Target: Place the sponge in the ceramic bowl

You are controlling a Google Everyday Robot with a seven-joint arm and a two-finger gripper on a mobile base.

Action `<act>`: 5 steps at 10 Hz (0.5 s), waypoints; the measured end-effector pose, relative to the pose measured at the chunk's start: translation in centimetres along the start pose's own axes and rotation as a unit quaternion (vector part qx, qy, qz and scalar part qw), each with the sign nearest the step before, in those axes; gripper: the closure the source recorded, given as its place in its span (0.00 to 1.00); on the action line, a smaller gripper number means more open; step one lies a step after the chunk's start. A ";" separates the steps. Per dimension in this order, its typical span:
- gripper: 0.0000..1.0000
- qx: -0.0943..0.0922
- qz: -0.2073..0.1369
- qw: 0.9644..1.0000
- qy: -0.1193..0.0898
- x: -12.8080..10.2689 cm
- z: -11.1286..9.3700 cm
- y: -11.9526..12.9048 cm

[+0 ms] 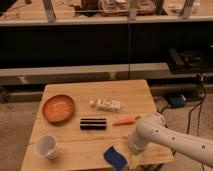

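Observation:
The sponge (115, 156) is a small dark-blue wavy pad at the table's front edge, right of centre. My gripper (128, 151) is at the end of the white arm that comes in from the lower right. It sits right against the sponge's right side, and the wrist hides most of it. The ceramic bowl (58, 108) is a shallow orange-brown dish on the left of the table, far from the sponge, with nothing in it.
A whitish cup (46, 146) stands at the front left. A black striped block (93, 123) lies mid-table, with an orange carrot (125, 120) to its right and a white packet (106, 104) behind them. The wooden table (125, 90) drops off just past the sponge.

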 end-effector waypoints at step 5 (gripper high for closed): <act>0.20 0.103 0.171 0.979 0.028 -1.4 1.3 1.2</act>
